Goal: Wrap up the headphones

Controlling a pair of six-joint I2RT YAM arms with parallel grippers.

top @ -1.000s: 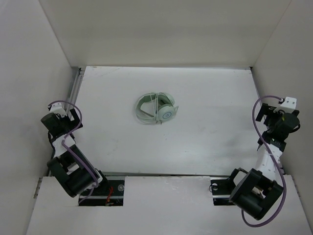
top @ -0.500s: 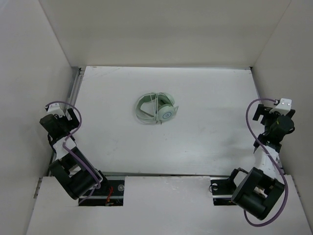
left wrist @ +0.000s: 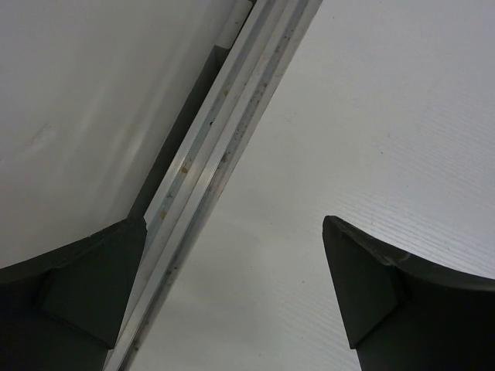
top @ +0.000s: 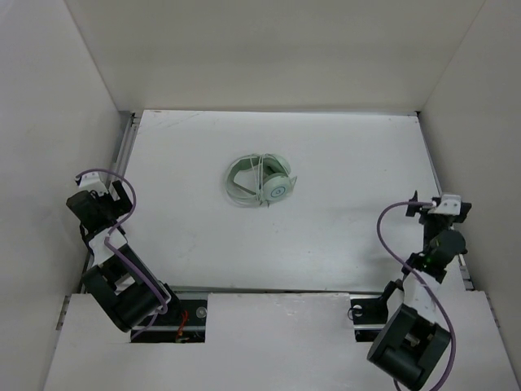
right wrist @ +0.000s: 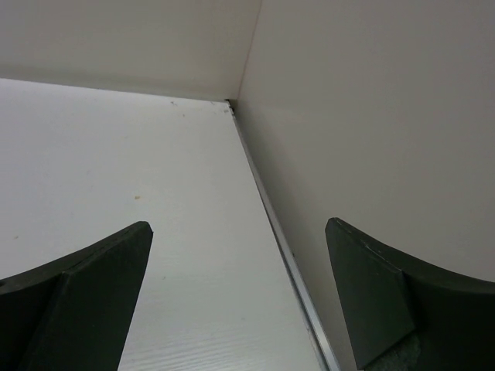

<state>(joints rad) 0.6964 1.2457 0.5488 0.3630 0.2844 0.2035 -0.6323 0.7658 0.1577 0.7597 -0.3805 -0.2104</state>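
The pale mint-green headphones [top: 260,181] lie in the middle of the white table, earcups together and the thin cable looped about them. They show only in the top view. My left gripper [top: 102,194] is at the table's left edge, far from them; in the left wrist view [left wrist: 234,224] its jaws stand wide apart with nothing between. My right gripper [top: 440,205] is near the right edge, also far from them; in the right wrist view [right wrist: 238,226] its jaws stand wide apart and empty.
An aluminium rail [left wrist: 224,131] runs along the table's left edge under my left gripper. Another rail [right wrist: 286,255] runs along the right wall [right wrist: 387,116]. White walls enclose the table on three sides. Purple arm cables [top: 395,236] loop beside each wrist.
My right arm has turned and shifted slightly inward from the right wall. The left arm shifted slightly outward earlier and now holds still. The headphones have not moved.
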